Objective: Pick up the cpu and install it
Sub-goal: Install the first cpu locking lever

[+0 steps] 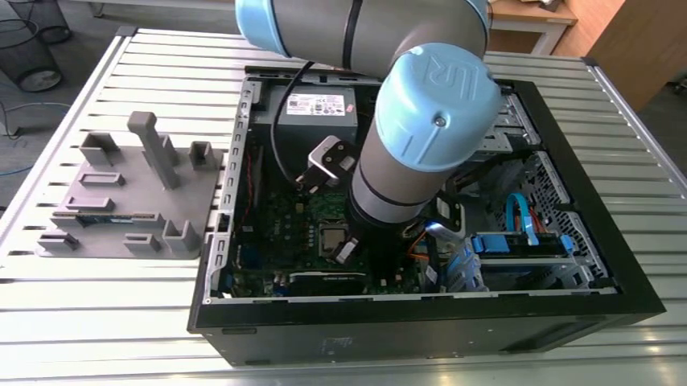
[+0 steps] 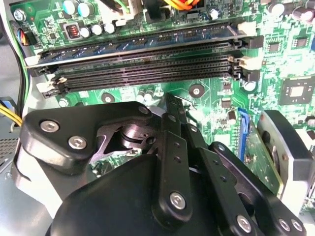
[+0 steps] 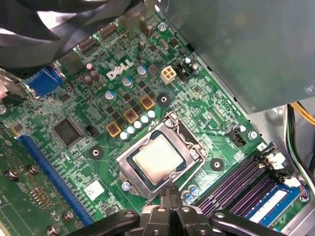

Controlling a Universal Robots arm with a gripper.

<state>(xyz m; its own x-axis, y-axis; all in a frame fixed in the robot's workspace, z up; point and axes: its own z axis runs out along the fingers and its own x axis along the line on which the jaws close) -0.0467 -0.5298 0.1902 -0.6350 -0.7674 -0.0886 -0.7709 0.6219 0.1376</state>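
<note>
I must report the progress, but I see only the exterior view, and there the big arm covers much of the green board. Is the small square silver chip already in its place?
Observer: Yes. In the first wrist view the small flat square silver cpu chip lies inside the rectangular silver-framed socket on the board.
Operator: Thank you. Does the end effector hold anything?
Observer: No. In the first wrist view the black end effector is shut and empty. Its tip is close to the socket's frame, beside the chip and not over it. I cannot tell whether it touches the frame.
</note>
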